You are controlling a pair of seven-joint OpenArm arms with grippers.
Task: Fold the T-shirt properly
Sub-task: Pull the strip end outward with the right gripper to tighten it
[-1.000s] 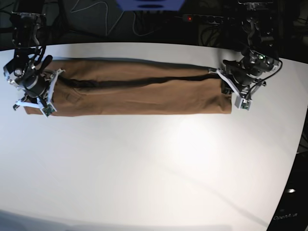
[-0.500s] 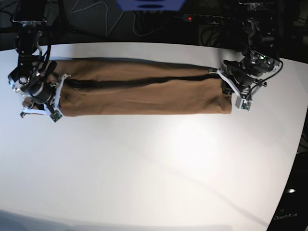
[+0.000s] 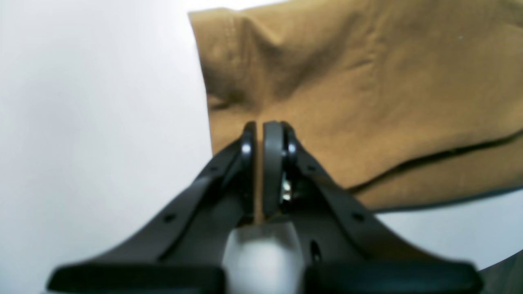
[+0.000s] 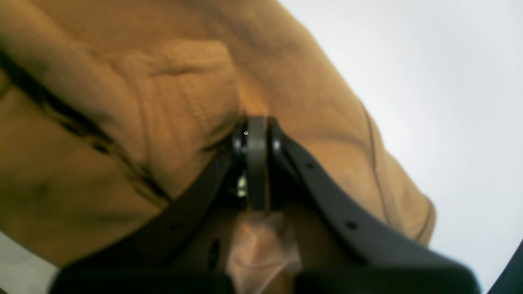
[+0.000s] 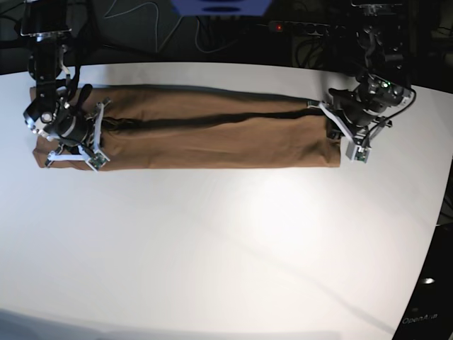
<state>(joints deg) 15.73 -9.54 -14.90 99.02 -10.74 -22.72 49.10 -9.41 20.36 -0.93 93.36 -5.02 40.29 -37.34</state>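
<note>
T-shirt (image 5: 212, 134) lies folded into a long tan band along the far edge of the white table (image 5: 226, 248). Left gripper (image 3: 258, 134) hovers empty above one end — jaws nearly closed. Right gripper (image 4: 255, 134) hovers empty above the opposite end.

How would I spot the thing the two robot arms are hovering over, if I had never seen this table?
Look at the big white table. Near its far edge lies a long, flat strip of soft tan-brown cloth, the T-shirt, folded lengthwise with a dark crease along its middle. It is the only brown thing there, and the left gripper and the right gripper each hover empty above one end of it.
</note>
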